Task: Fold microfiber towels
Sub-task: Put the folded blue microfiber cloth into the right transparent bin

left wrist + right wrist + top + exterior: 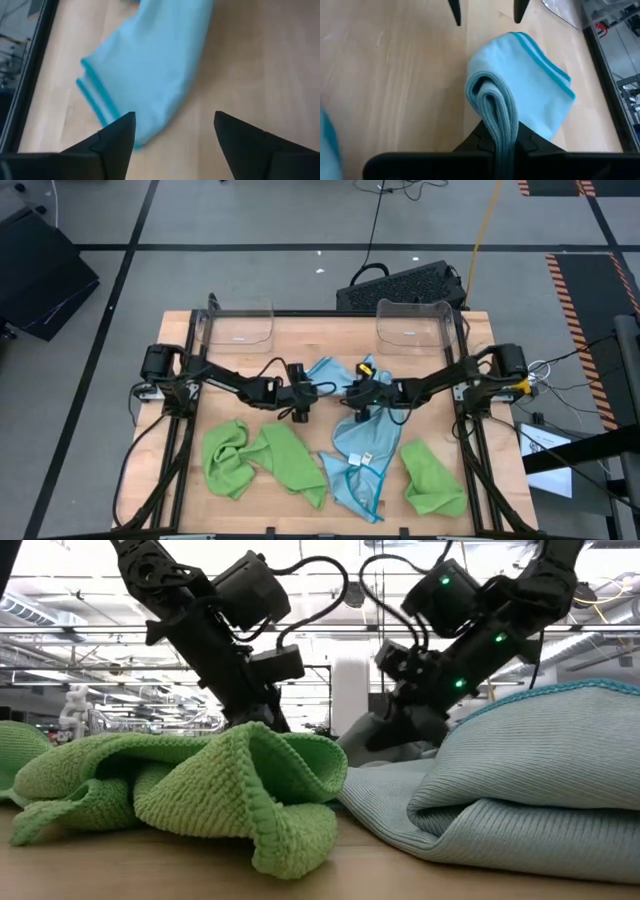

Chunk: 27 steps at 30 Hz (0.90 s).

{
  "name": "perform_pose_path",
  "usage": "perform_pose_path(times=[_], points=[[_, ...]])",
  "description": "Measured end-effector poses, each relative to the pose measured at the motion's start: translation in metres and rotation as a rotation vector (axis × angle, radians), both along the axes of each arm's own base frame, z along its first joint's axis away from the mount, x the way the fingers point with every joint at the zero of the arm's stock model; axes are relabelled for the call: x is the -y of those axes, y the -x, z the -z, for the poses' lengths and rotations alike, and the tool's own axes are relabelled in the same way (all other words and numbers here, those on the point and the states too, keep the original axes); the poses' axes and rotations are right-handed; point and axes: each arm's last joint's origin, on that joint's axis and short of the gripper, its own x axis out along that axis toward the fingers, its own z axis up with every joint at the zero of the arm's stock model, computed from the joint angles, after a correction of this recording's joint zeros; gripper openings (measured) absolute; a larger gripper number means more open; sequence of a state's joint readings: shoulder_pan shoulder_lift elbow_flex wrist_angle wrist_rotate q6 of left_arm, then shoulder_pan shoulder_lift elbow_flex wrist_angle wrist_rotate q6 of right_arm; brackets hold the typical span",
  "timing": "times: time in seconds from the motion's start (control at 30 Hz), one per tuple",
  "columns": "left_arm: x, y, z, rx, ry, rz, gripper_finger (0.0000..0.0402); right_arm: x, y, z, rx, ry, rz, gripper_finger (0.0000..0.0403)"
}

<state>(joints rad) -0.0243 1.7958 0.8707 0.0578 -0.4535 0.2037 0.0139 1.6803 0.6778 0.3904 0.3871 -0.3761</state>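
A small folded light blue towel point(325, 370) with teal edging lies at the table's middle, between my two grippers. My right gripper point(500, 142) is shut on its near end. My left gripper point(175, 132) stands open just short of the towel's other end point(145, 75), touching nothing; its fingertips point(455, 12) also show in the right wrist view. A second light blue towel point(362, 455) lies crumpled toward the near edge. Lime green towels lie at the near left point(265, 460) and near right point(432, 480). My right gripper pinches a bunched fold of several layers point(496, 115) at the towel's near end between its two fingers point(476, 140). The fingers slant down from the table's right side. The pinched end is raised, and the rest of the towel point(530, 85) lies on the table beyond the fingers.
Two clear plastic bins point(240, 328) point(412, 325) stand at the far edge. In the low view the green towel point(200, 785) hides my left gripper's fingertips. Bare wood point(290, 340) shows between the bins.
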Motion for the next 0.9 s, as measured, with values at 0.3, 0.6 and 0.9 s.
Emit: perform_pose_path(times=[0.3,0.6,0.9], points=[[-0.009,-0.015,-0.010,0.191,0.063,0.059,0.0259,0.005,0.032,-0.015,0.069,-0.048,0.019,0.0006],[-0.012,-0.028,0.014,0.199,-0.028,0.197,0.0282,0.006,0.041,-0.028,0.126,-0.069,0.014,0.0006],[-0.033,-0.026,0.020,0.173,-0.114,0.055,0.0282,0.012,0.048,-0.042,0.153,-0.067,0.038,0.0006]])
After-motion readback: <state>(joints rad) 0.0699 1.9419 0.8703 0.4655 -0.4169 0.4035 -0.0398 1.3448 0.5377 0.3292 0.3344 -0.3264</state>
